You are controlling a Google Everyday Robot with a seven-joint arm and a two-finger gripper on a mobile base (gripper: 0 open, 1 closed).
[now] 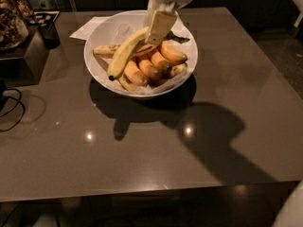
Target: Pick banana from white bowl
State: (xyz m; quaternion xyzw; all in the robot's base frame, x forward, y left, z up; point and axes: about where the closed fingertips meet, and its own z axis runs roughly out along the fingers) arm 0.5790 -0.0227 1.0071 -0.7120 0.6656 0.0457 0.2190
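The white bowl (99,41) stands on the far middle of the dark table. The long yellow banana (124,55) lies slanted across the fruit in it, dark tip low at the left, upper end at my gripper (159,28). My gripper comes down from above over the bowl's back half. Its pale fingers (161,25) are closed on the banana's upper end. A brown-speckled banana (105,49) lies behind it. Short orange-yellow bananas (158,60) fill the right side of the bowl.
A sheet of white paper (87,28) lies behind the bowl at the left. A dark box (47,30) and a glass jar (12,20) stand at the far left. A black cable (12,109) loops at the left edge. The table's front edge runs low in the view.
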